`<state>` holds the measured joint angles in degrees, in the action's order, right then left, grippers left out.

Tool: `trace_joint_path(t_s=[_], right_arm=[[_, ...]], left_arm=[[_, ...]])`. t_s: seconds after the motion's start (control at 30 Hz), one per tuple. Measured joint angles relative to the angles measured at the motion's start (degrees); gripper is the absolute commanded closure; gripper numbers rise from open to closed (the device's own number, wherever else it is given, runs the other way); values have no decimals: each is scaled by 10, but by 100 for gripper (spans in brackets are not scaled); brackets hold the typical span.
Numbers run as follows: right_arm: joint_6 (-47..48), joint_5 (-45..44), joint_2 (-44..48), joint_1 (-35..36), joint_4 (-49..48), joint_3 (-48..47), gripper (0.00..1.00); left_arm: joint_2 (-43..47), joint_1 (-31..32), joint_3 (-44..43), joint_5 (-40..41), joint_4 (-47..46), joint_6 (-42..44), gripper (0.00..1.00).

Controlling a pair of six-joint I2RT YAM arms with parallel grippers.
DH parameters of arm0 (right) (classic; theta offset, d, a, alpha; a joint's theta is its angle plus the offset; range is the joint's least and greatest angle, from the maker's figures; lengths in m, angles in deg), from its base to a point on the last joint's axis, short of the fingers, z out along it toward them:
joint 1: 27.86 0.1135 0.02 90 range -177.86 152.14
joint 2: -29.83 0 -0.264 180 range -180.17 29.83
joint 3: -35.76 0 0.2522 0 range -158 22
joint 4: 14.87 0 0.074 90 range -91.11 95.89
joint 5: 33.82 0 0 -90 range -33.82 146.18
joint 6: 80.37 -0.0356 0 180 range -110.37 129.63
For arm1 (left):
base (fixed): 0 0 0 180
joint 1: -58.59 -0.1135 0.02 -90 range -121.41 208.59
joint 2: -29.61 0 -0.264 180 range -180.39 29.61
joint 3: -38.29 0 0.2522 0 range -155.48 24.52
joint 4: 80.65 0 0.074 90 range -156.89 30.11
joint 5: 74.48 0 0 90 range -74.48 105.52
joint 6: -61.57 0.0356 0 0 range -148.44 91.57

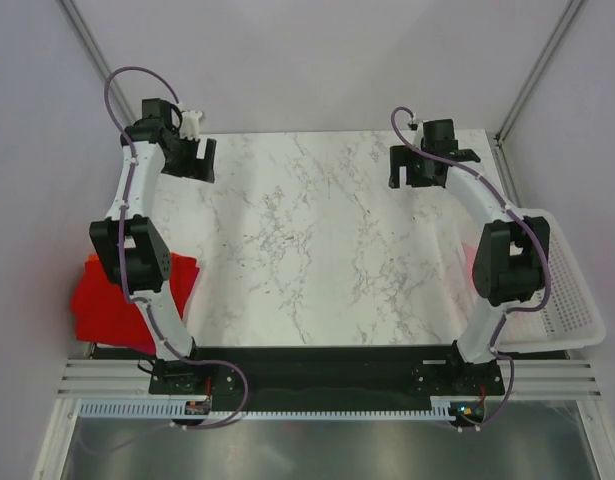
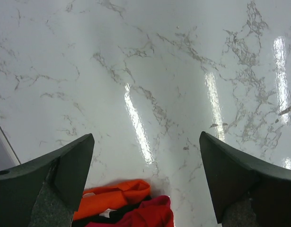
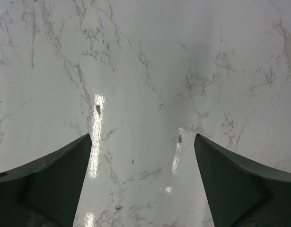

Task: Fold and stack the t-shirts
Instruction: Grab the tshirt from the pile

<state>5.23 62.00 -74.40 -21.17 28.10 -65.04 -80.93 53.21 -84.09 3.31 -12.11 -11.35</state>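
A bright red t-shirt (image 1: 112,300) lies in a flat pile on the table's near left corner, partly hidden by my left arm. In the left wrist view an orange t-shirt (image 2: 112,201) and the red t-shirt (image 2: 147,215) show at the bottom edge, with dark cloth between them. A faint light pink patch (image 1: 465,262) shows beside my right arm by the basket; I cannot tell its shape. My left gripper (image 1: 192,160) (image 2: 146,137) is open and empty above the far left corner. My right gripper (image 1: 417,167) (image 3: 142,137) is open and empty above the far right of the table.
The white marble table (image 1: 317,240) lies between the arms. A white perforated plastic basket (image 1: 567,300) stands at the table's right edge, beside the right arm. Grey walls close in the back and sides.
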Motion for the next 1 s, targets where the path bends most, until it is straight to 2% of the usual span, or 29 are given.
trace_joint_path(t_s=[0.1, 0.2, 0.23, 0.3, 0.37, 0.4, 0.43, 0.53, 0.7, 0.83, 1.0], right_arm=[[19, -30, -31, 2, 24, -40, 2], [61, -49, -16, -14, 48, -48, 2], [74, -49, -7, -26, 59, -50, 6], [92, -47, 12, -66, 92, -61, 10], [109, -33, 34, -124, 133, -66, 14], [112, -31, 37, -149, 141, -66, 14], [124, -25, 43, -177, 158, -61, 18], [176, -10, 63, -232, 240, -31, 24], [288, 47, 70, -241, 392, -2, 29], [361, 83, 91, -241, 441, -2, 28], [411, 85, 155, -240, 463, -2, 28]], left_arm=[[-37, 18, -38, 5, 3, -9, 0], [-64, 38, -76, -5, 5, -26, 0], [-73, 43, -91, -15, 5, -31, 7], [-91, 52, -115, -33, 2, -38, 12], [-114, 62, -138, -43, 2, -38, 22], [-125, 65, -145, -46, 2, -36, 22], [-137, 70, -152, -49, 6, -32, 27], [-170, 85, -160, -61, 14, -20, 29], [-202, 102, -163, -69, 31, 0, 29], [-215, 102, -165, -68, 36, 17, 29], [-227, 99, -176, -67, 37, 27, 29]])
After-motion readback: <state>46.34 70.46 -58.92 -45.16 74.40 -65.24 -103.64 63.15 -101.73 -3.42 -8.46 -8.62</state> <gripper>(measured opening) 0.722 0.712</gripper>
